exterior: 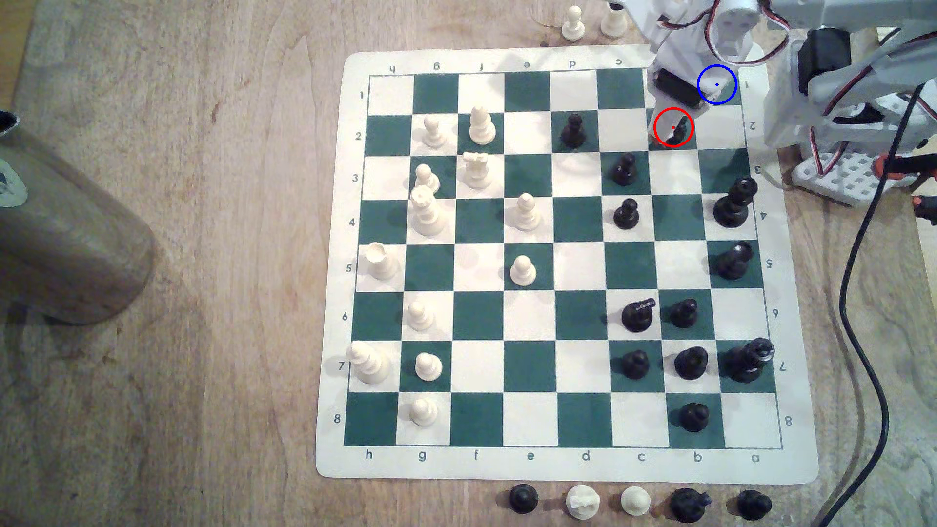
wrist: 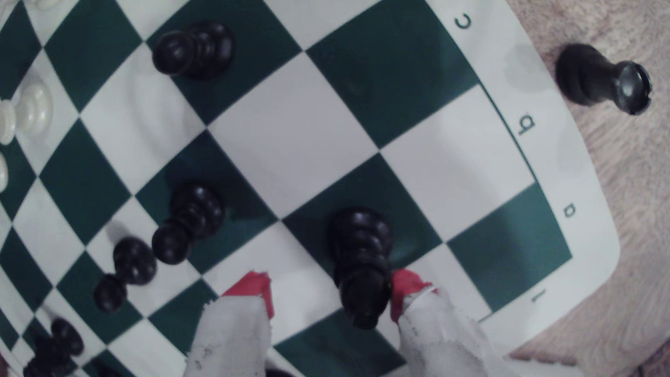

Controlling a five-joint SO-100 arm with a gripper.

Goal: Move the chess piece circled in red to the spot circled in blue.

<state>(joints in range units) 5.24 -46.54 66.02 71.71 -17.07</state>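
Note:
The chess piece, a slim black bishop (exterior: 682,128) (wrist: 362,261), stands upright on the green square marked by the red ring, in the b column, row 2. My gripper (exterior: 668,133) (wrist: 330,293) is lowered around it and open. The bishop sits between the red-tipped white fingers (wrist: 253,290), close against one of them, with a wide gap to the other. The spot (exterior: 728,96) (wrist: 507,246) is the dark green a1 corner square, diagonally next to the bishop; in the exterior view the blue ring marks it and the arm covers much of it.
Black pawns stand nearby on d2 (exterior: 574,130), c3 (exterior: 624,170) and c4 (exterior: 626,214). A black rook (wrist: 598,85) lies off the mat beside the b label. More black pieces line the a column (exterior: 734,202). A black cable (exterior: 857,284) runs along the exterior view's right.

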